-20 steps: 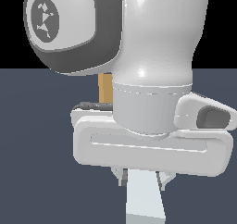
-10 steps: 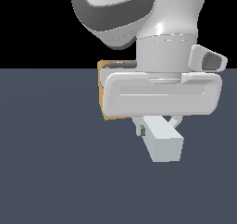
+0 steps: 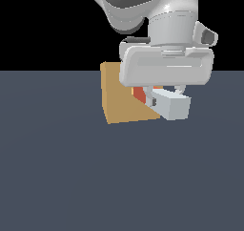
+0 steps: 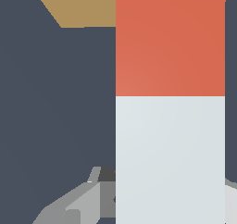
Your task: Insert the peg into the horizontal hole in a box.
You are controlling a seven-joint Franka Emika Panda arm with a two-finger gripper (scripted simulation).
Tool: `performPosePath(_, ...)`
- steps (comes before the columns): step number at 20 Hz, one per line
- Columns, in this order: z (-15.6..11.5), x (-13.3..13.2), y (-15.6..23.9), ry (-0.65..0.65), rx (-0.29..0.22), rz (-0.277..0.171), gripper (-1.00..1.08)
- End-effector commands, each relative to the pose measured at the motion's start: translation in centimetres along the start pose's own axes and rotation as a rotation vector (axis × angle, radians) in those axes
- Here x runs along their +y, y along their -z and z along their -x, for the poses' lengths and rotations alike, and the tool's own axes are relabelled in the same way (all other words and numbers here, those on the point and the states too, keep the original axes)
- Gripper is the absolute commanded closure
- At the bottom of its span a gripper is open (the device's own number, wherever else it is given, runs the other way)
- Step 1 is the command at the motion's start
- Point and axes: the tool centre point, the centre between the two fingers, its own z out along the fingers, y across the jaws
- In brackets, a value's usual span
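The end effector hangs just in front of the tan box, its fingers closed on the peg, which it holds level above the dark bench. The peg's pale grey end points toward the camera in the exterior view, and its orange-red end points at the box, lying against the box's face at the exterior view's right. In the wrist view the peg fills much of the frame, its orange-red section reaching to the box, with part of a grey finger beside the white section. The hole is hidden behind the peg and end effector, so whether the tip has entered cannot be told.
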Motion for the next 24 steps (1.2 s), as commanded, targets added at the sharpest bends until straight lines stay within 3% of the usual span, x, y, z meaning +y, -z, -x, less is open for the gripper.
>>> performPosePath(1, -0.4, 0.3, 0.6, 0.013, -0.001, 0.003, 1.08)
performPosePath(17, -1.1, 0.4, 0.7, 0.022, 0.001, 0.001, 1.08)
performPosePath(24, -5.2, 0.3, 0.7, 0.023, 0.001, 0.002, 1.08)
